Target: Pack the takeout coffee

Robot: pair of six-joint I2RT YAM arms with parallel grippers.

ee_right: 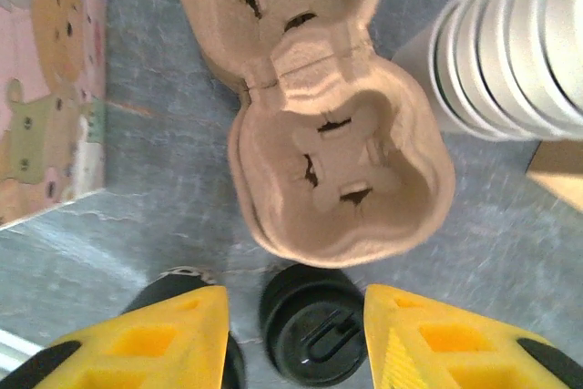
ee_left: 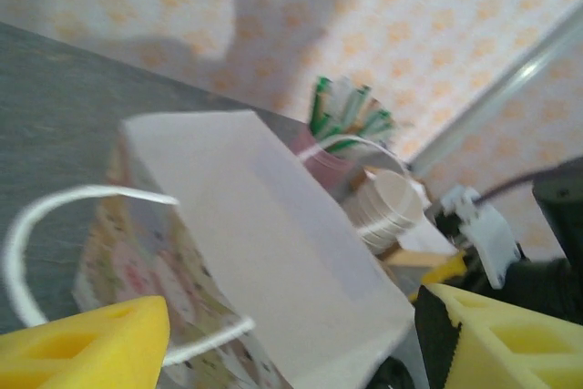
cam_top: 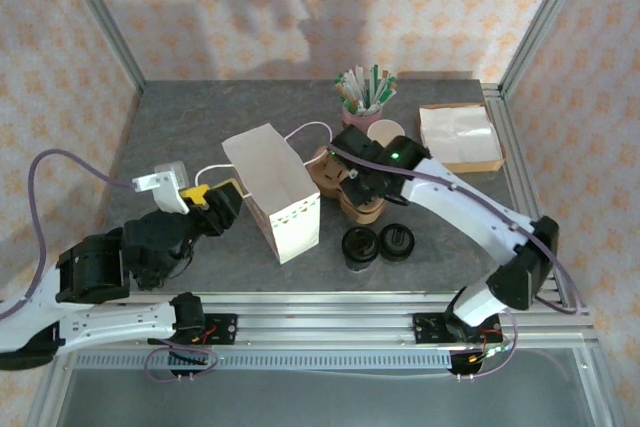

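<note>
The takeout coffee (ee_right: 314, 325), a small cup with a black dome lid, stands on the table just in front of the brown pulp cup carrier (ee_right: 337, 161). In the top view the coffee (cam_top: 398, 241) sits right of a similar black round piece (cam_top: 360, 244). My right gripper (ee_right: 293, 296) hovers over the carrier's near end (cam_top: 358, 187). Its yellow fingers stand apart high above the table, not touching the lid. My left gripper (ee_left: 293, 302) is open beside the white paper bag (cam_top: 270, 192), close to the bag's white cord handle (ee_left: 55, 207).
A stack of lidless cream cups (cam_top: 383, 132) and a pink pot of stirrers (cam_top: 365, 92) stand behind the carrier. A shallow cardboard tray of napkins (cam_top: 460, 135) lies at the back right. Metal frame posts and rails border the table.
</note>
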